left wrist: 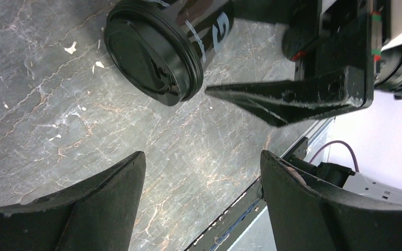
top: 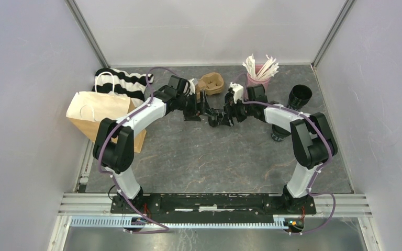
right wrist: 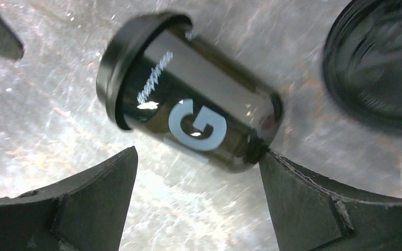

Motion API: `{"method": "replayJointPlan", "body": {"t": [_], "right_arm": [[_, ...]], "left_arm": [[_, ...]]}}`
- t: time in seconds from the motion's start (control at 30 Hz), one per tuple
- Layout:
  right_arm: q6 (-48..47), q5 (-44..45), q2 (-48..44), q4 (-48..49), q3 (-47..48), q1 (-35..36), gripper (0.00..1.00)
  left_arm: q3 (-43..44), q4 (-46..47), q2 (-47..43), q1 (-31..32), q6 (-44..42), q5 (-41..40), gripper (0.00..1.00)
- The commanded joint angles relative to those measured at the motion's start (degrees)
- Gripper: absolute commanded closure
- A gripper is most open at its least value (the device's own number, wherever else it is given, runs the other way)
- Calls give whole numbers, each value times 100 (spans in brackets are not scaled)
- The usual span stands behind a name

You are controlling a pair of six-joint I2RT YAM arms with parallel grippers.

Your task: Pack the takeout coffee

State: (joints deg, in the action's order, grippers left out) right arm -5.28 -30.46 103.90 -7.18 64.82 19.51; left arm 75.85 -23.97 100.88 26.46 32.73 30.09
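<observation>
Coffee packing has barely got going, nothing's in the carrier or the bag

One lidded black cup [right wrist: 188, 94] is lying on its side on the bench [top: 204, 162] about mid-scene, with both arms crowded round it. The left gripper [left wrist: 200, 157] has its fingers wide apart with nothing between them, and the cup's lid end is just beyond. The right gripper [right wrist: 199, 154] is spread wide too, one finger right at the cup's base, can't tell if it's touching. So neither has hold of it. The second black cup [top: 299, 97] sits far right, near the pink cup of sticks [top: 259, 70]. The pulp carrier [top: 212, 83] at the far side looks empty, and the paper bag [top: 97, 112] is off on the left. I reckon basically everything's left: pick that cup up, then get both packed.
</observation>
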Motion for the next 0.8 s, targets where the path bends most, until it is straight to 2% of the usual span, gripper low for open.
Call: {"method": "replayJointPlan", "body": {"t": [0.0, 0.1, 0.17, 0.23, 0.37, 0.47, 0.6, 0.77], "right_arm": [[1541, -544, -653, 964, -783, 102, 8], [2324, -763, -1201, 1517, -1452, 230, 8], [2468, -854, -1429, 1543, -1665, 257, 7], [2068, -445, -1616, 903, -1546, 217, 7], [441, 714, -1627, -469, -789, 213, 6], [-342, 845, -1422, -931, -377, 298, 5], [-713, 904, -1222, -828, -190, 755, 3], [-944, 684, -981, -457, -275, 882, 3]], "left_arm": [[-84, 181, -75, -126, 357, -104, 14], [-115, 357, 93, -147, 440, 78, 15], [-96, 395, 168, -150, 432, 30, 15], [-46, 372, 195, -158, 407, -40, 15], [-13, 279, 183, -165, 314, -46, 15], [-108, 141, 88, -166, 198, -50, 14], [-216, -97, -151, -188, 9, -174, 13], [-418, -256, -508, -318, -91, -214, 12]]}}
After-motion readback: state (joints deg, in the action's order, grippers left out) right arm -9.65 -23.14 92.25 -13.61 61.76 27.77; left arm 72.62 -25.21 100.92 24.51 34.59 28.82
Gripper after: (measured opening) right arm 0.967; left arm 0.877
